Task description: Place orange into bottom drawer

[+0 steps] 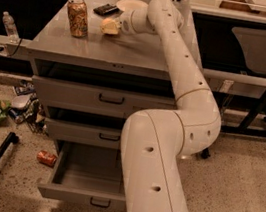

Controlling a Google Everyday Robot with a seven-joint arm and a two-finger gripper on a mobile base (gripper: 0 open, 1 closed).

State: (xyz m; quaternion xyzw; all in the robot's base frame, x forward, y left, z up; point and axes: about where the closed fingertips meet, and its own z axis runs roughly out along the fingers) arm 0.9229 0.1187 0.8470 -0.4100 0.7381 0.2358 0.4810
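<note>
The gripper [110, 26] is held low over the top of the cabinet [131, 57], toward the back of that top, with the arm [169, 134] bent up from in front of the cabinet's right half and reaching across it. Whether the gripper is apart, together or clamped on anything cannot be told. The orange cannot be made out, and it cannot be told whether it is hidden at the gripper.

On the cabinet's top, a soda can [78, 17] is stood upright just left of the gripper. A small dark object [107, 9] is laid behind the gripper, and a white bowl [131, 4] is set at the back edge.

The bottom drawer [81, 173] is pulled well out of the cabinet, while the two drawers above it are shut. On the floor left of the cabinet, a tipped can [46, 158] and some snack bags [0, 111] are seen, with a water bottle [9, 26] on the ledge behind them.
</note>
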